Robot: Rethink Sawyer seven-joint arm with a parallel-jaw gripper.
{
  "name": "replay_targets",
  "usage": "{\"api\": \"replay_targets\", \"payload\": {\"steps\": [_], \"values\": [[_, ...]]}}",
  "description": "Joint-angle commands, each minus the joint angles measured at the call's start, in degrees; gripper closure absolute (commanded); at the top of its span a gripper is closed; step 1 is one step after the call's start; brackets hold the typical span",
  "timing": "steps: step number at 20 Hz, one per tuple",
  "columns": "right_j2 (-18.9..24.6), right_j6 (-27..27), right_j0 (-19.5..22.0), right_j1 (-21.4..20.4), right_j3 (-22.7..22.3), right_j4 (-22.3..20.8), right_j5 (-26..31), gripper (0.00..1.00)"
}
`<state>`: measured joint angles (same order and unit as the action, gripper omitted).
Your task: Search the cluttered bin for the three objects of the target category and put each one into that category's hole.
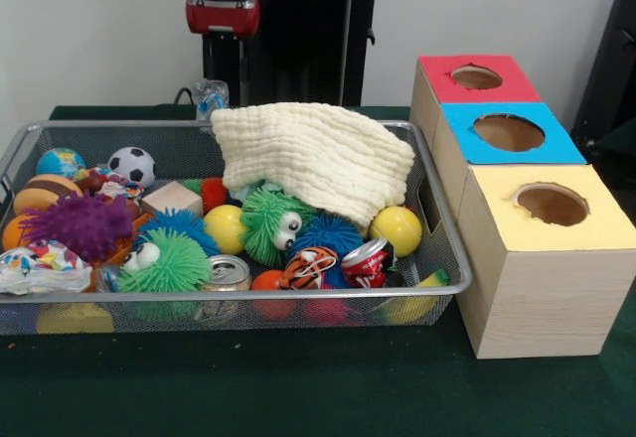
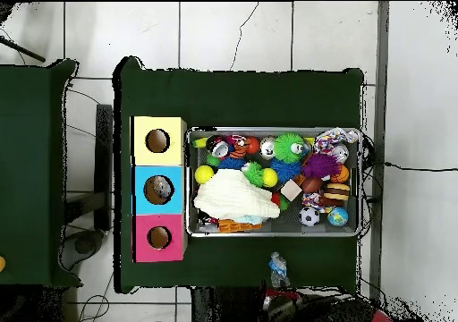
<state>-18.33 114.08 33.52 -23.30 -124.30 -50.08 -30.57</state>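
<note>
The bin (image 1: 238, 293) is a wide silver wire-mesh basket, also seen in the overhead view (image 2: 273, 131). It is full of toys: yellow balls (image 1: 397, 228), spiky green (image 1: 270, 220) and blue (image 1: 328, 233) balls with eyes, a purple spiky ball (image 1: 79, 226), a soccer ball (image 1: 131, 166), a wooden block (image 1: 171, 199) and cans (image 1: 366, 258). A cream cloth (image 1: 313, 154) covers the bin's back right part. Three boxes with round holes stand beside it: red (image 1: 475, 77), blue (image 1: 509, 132), yellow (image 1: 552, 205). The gripper is behind the bin.
The robot's black pedestal with a red arm part (image 1: 224, 15) stands behind the bin. A crumpled clear plastic bottle (image 1: 211, 94) lies on the green table behind the bin, also in the overhead view (image 2: 279, 266). A second green table (image 2: 31, 171) stands apart.
</note>
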Motion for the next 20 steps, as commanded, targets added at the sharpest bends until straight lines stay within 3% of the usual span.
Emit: {"api": "replay_targets", "payload": {"steps": [1, 20], "values": [[0.3, -0.3, -1.6, 3.4, 10.1, 3.0, -5.8, 0.00], [-1.7, 1.1, -2.0, 7.4, 12.4, 4.0, -6.4, 0.00]]}}
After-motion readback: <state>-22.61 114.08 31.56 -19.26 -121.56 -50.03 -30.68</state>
